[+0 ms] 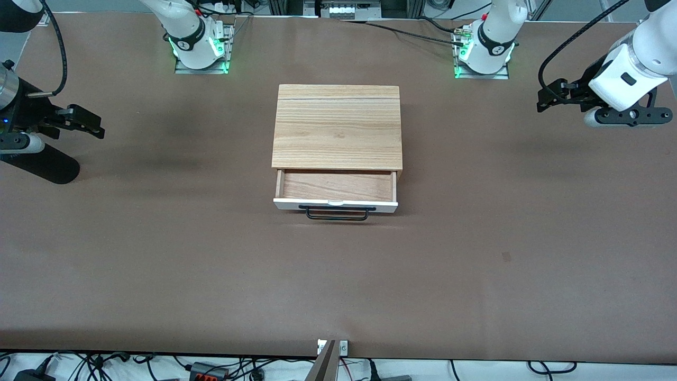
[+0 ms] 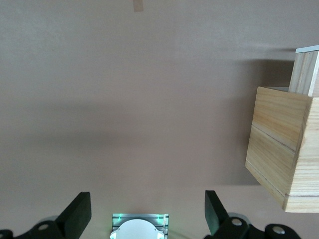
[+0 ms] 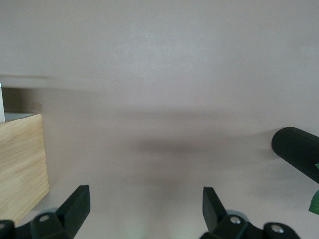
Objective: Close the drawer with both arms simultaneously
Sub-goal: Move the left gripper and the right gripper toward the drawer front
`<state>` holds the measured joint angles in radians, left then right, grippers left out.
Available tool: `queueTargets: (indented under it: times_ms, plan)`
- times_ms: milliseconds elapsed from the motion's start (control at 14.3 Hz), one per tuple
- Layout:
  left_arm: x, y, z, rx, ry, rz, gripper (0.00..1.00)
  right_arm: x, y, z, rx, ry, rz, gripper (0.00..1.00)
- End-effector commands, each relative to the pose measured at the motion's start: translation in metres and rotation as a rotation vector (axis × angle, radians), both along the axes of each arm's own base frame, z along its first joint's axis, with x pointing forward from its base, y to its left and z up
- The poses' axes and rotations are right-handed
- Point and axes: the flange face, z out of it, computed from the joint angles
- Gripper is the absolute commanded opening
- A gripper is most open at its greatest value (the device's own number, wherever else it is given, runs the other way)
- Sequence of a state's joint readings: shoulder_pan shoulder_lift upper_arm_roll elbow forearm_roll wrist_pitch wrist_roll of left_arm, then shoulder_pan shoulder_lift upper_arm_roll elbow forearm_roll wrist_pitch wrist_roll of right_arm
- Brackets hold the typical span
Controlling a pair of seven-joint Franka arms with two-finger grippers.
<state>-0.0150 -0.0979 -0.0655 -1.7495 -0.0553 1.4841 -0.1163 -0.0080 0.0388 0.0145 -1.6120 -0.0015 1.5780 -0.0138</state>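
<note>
The drawer [image 1: 336, 186] stands pulled out of the wooden cabinet [image 1: 337, 127] at the table's middle, its white front panel [image 1: 296, 204] and black bar handle [image 1: 337, 214] nearest the front camera. My left gripper [image 1: 547, 97] is open and empty, up in the air over the left arm's end of the table, far from the drawer. My right gripper [image 1: 95, 124] is open and empty over the right arm's end. The left wrist view shows its gripper [image 2: 145, 213] wide open, the cabinet [image 2: 281, 149] and the drawer's side [image 2: 305, 72]. The right wrist view shows its gripper [image 3: 144, 206] wide open and the cabinet [image 3: 20, 159].
The brown table [image 1: 476, 254] bears the cabinet. The green-lit arm bases [image 1: 198, 47] [image 1: 482, 53] stand along the edge farthest from the front camera. A black ribbed cylinder [image 1: 45, 164] lies near the right gripper; it also shows in the right wrist view [image 3: 296, 149].
</note>
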Motion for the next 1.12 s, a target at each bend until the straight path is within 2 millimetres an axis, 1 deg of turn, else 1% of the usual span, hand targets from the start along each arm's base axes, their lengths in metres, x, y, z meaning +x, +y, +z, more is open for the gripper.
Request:
queueTargets:
  times_ms: [0,140,280,420,559,699,769,839,909,1049]
  plan:
    - [0.003,-0.001,0.007,0.007,0.003,0.007,1.0,0.001,0.002,0.005,-0.001,0.005,0.004,1.0]
    - [0.004,-0.001,0.004,0.006,0.01,0.001,1.0,0.001,0.001,0.004,0.0,0.007,0.0,1.0]
    - [0.006,-0.003,0.006,0.006,0.007,-0.007,1.0,0.001,0.001,0.004,0.0,0.007,0.001,1.0]
    - [0.011,-0.003,0.001,0.004,0.021,-0.003,1.0,0.001,0.001,0.004,0.0,0.007,0.001,1.0]
    - [0.012,-0.007,0.001,-0.003,0.034,-0.009,1.0,0.001,0.001,0.003,0.001,0.008,0.004,1.0]
    - [0.026,-0.016,-0.009,-0.07,0.056,-0.001,1.0,0.001,0.005,0.003,0.004,0.01,0.01,1.0]
    - [0.038,-0.018,-0.012,-0.08,0.057,0.001,1.0,0.002,0.017,0.001,0.007,0.012,0.028,1.0]
    - [0.049,-0.021,-0.011,-0.082,0.05,-0.003,1.0,0.002,0.03,0.001,0.006,0.012,0.042,1.0]
    - [0.058,-0.033,-0.016,-0.085,0.054,-0.023,1.0,0.0,0.043,0.001,0.005,0.013,0.062,1.0]
    - [0.068,-0.049,-0.036,-0.149,0.09,-0.024,1.0,0.001,0.054,0.0,0.005,0.01,0.082,1.0]
